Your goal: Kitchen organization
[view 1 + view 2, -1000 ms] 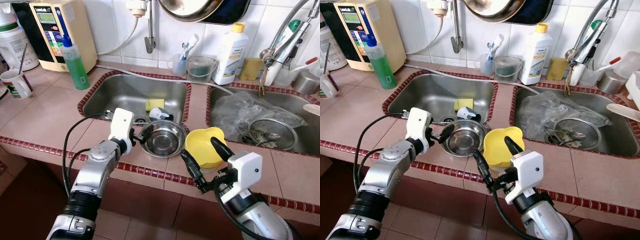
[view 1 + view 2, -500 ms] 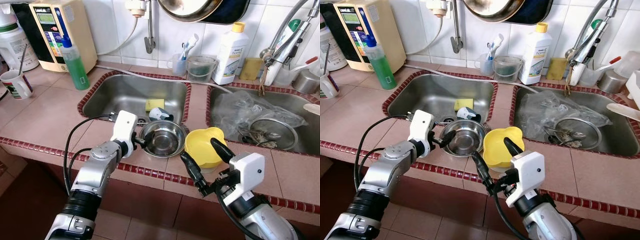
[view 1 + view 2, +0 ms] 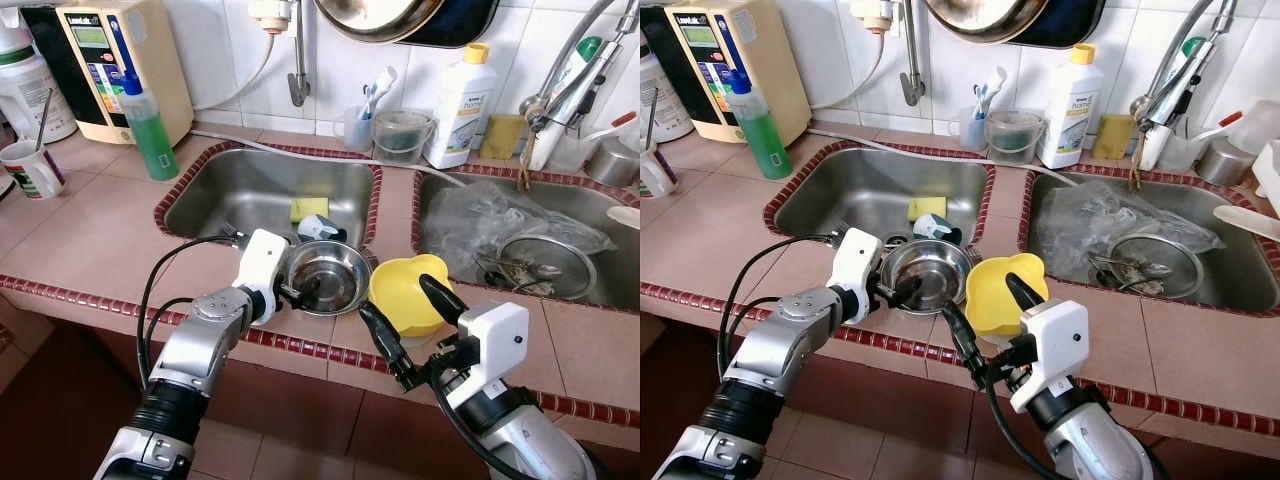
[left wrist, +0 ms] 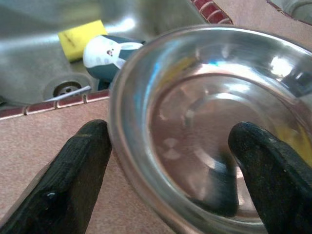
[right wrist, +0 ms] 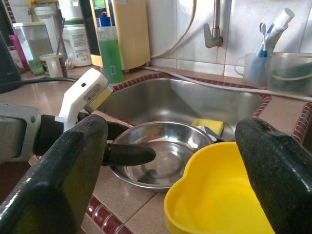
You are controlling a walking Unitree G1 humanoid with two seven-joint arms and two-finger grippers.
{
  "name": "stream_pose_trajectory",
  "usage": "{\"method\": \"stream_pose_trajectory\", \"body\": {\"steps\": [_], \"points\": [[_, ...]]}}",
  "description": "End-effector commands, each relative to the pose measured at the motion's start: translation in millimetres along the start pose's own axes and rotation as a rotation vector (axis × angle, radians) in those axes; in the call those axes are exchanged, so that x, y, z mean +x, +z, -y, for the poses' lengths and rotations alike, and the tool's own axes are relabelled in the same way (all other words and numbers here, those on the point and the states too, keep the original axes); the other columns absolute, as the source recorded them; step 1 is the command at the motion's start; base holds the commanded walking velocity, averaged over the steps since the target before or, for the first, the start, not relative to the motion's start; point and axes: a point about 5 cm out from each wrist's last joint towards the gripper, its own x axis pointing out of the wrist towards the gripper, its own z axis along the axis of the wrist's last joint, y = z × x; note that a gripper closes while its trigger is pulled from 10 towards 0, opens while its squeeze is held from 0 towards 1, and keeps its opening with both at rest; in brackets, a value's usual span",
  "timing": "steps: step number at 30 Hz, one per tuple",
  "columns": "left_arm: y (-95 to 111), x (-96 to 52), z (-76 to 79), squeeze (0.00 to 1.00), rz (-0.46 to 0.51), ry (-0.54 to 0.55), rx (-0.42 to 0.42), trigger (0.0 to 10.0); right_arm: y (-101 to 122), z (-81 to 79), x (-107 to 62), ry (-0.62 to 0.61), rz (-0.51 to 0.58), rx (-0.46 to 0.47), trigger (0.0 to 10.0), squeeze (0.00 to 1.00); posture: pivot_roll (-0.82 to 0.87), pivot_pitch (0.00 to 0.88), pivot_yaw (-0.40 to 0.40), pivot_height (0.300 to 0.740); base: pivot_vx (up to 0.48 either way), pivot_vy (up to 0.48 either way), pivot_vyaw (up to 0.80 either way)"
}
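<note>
A steel bowl sits on the counter at the front rim of the left sink. My left gripper is open and straddles the bowl's near rim, with one finger inside and the other finger outside. To the right, touching the steel bowl, stands a yellow bowl. My right gripper is open at the yellow bowl's near side, its fingers spread wide and holding nothing.
A yellow sponge and a small blue-white object lie in the left sink. The right sink holds a plastic bag and a strainer. A green soap bottle, a mug and a white detergent bottle stand around the counter.
My left gripper has moved right, from beside the steel bowl to over its rim, with one finger now inside. The right arm has barely moved.
</note>
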Motion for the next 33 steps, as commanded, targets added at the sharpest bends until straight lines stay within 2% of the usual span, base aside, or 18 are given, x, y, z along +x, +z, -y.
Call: {"method": "stream_pose_trajectory", "body": {"steps": [1, 2, 3, 5, 33], "points": [[9.7, -0.7, 0.9, 0.00, 0.015, -0.011, 0.014, 10.0, 6.1, -2.2, 0.1, 0.003, 0.019, -0.007, 10.0, 0.00, -0.24, 0.029, 0.074, 0.740, 0.000, 0.000, 0.00], [9.7, -0.9, 1.1, 0.00, 0.015, -0.011, 0.008, 3.1, 6.0, -2.6, 0.2, 0.002, 0.019, -0.007, 10.0, 0.00, -0.24, 0.029, 0.074, 0.740, 0.000, 0.000, 0.00], [10.0, -1.1, 1.0, 0.00, 0.017, -0.010, 0.010, 2.4, 5.9, -3.0, 0.1, 0.002, 0.019, -0.006, 10.0, 0.00, -0.24, 0.029, 0.076, 0.740, 0.000, 0.000, 0.00], [10.0, -1.4, 1.2, 0.00, 0.020, -0.014, 0.006, 0.0, 5.7, -3.3, 0.2, 0.001, 0.020, -0.005, 10.0, 0.00, -0.24, 0.027, 0.078, 0.740, 0.000, 0.000, 0.00], [10.1, -3.0, 3.9, 0.00, 0.017, -0.024, 0.010, 0.0, 5.6, -6.1, 2.1, 0.015, 0.023, 0.000, 10.0, 0.00, -0.23, 0.011, 0.077, 0.740, 0.000, 0.000, 0.00]]}}
